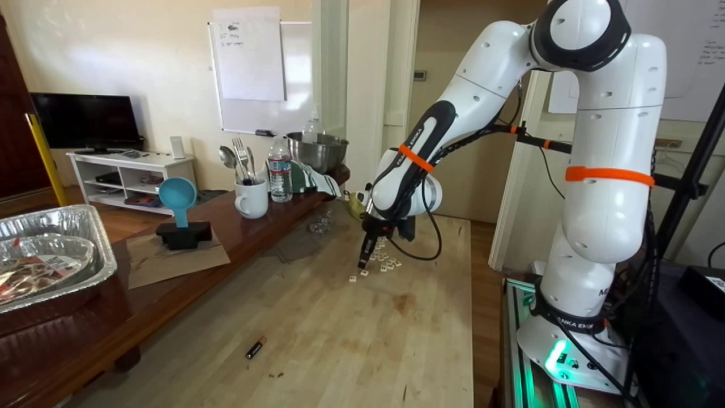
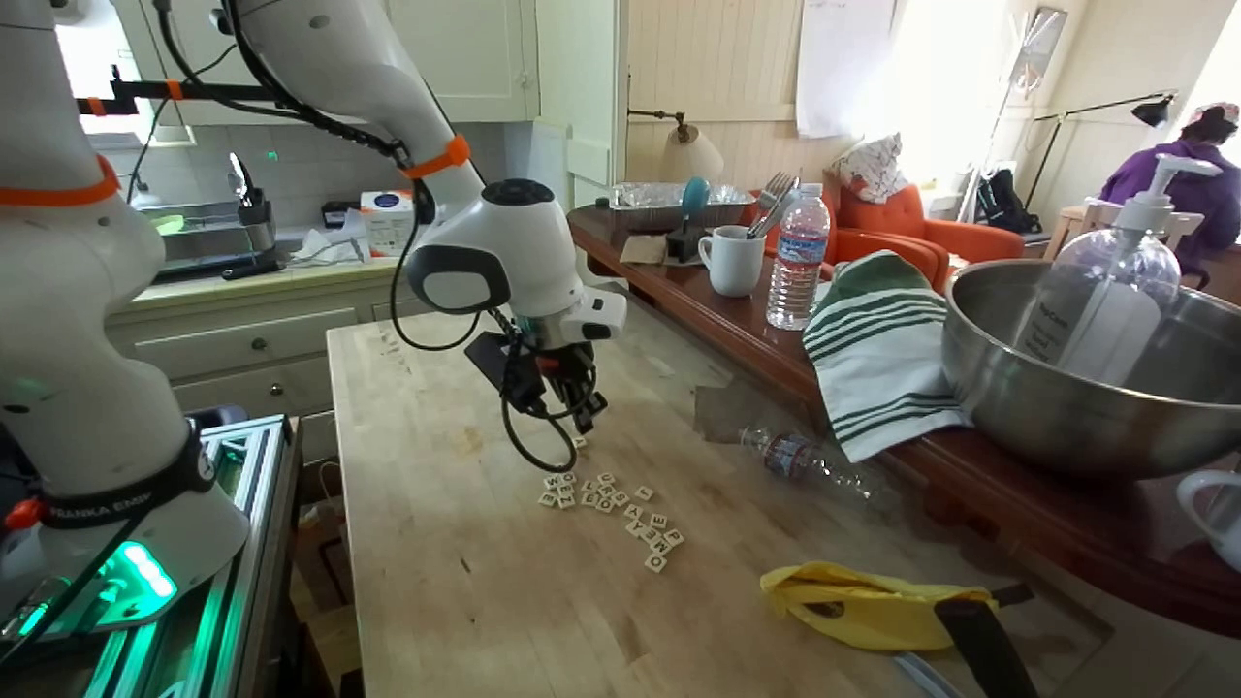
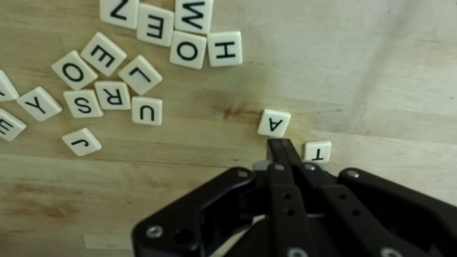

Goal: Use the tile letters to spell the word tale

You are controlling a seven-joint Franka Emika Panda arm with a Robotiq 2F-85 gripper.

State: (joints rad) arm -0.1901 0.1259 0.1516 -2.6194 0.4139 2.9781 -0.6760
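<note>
My gripper (image 3: 279, 141) is shut, its two fingers pressed together with nothing between them. It points down at the wooden table, also seen in both exterior views. In the wrist view the tile A (image 3: 274, 123) lies just past the fingertips; whether they touch it I cannot tell. To their right is the tile T (image 3: 317, 151), its lower edge close to the finger. Both sit apart from the other tile letters. Further left lie the tile L (image 3: 140, 75), a tile E (image 3: 103, 53) and another E (image 3: 155, 25) among several cream tiles, including U (image 3: 146, 110) and H (image 3: 225, 49).
A battery (image 1: 255, 347) lies on the table. An empty plastic bottle (image 2: 805, 460) and a yellow pouch (image 2: 863, 606) rest near the raised dark wooden counter (image 1: 283, 226). On that counter stand a white mug (image 2: 733, 262), a water bottle (image 2: 799, 262) and a steel bowl (image 2: 1066, 407).
</note>
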